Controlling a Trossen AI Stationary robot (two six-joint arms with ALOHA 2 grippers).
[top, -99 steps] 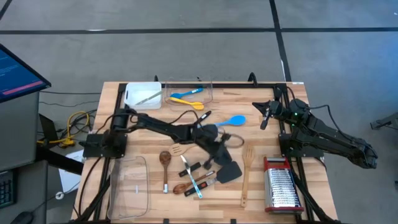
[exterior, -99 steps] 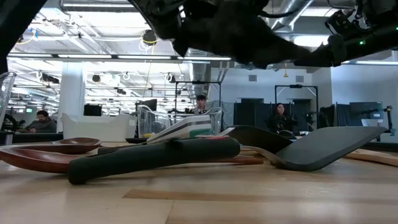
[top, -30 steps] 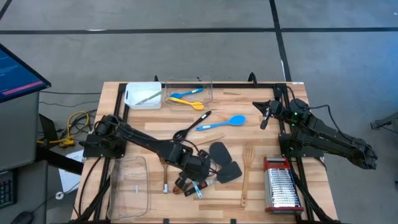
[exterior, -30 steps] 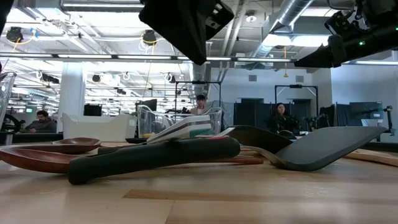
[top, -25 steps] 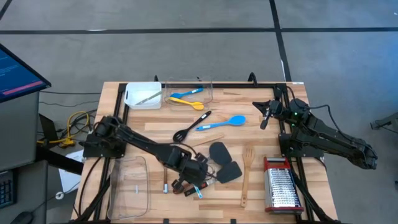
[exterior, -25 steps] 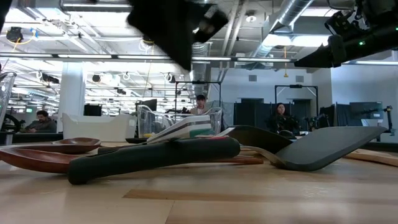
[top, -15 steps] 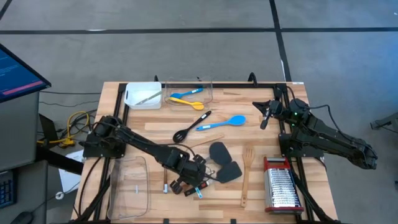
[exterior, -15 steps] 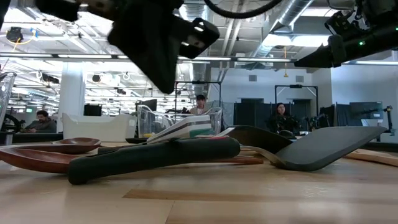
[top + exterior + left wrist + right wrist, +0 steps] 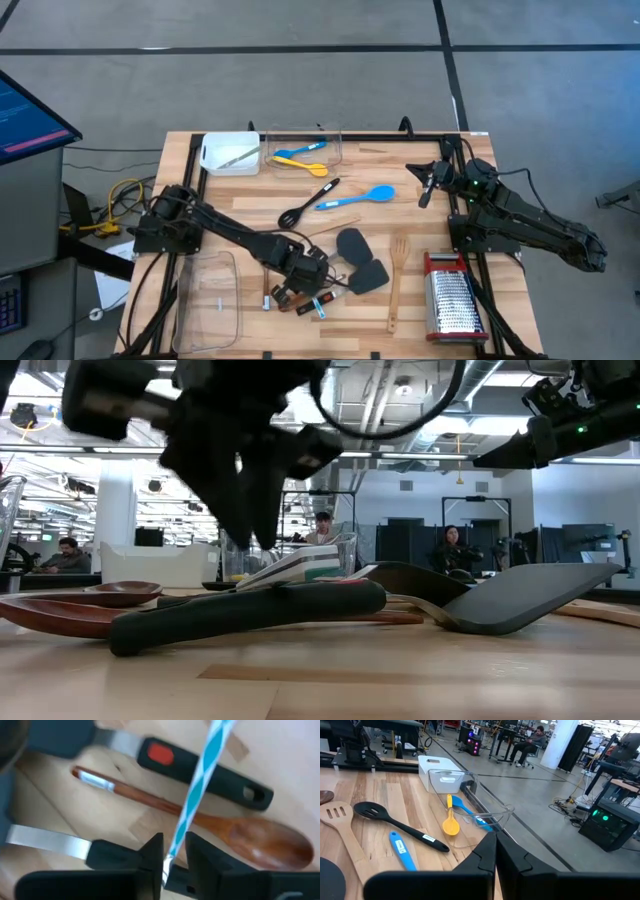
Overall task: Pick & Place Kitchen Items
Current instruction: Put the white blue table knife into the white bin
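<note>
The left hand (image 9: 169, 862) is down over the utensil pile, fingers nearly together around a teal-striped handle (image 9: 200, 780) but not clearly clamped. Beneath lie a red-brown wooden spoon (image 9: 250, 837) and a black handle (image 9: 210, 775); grey spatulas (image 9: 360, 260) lie just beside. The clear tub (image 9: 335, 140) holds yellow and blue spoons (image 9: 300, 157). The right hand (image 9: 495, 851), pressed shut, hangs by the worktop's (image 9: 400, 320) right edge.

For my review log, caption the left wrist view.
Left gripper fingers straddle a teal-and-white striped handle above a wooden spoon and black handle.
</note>
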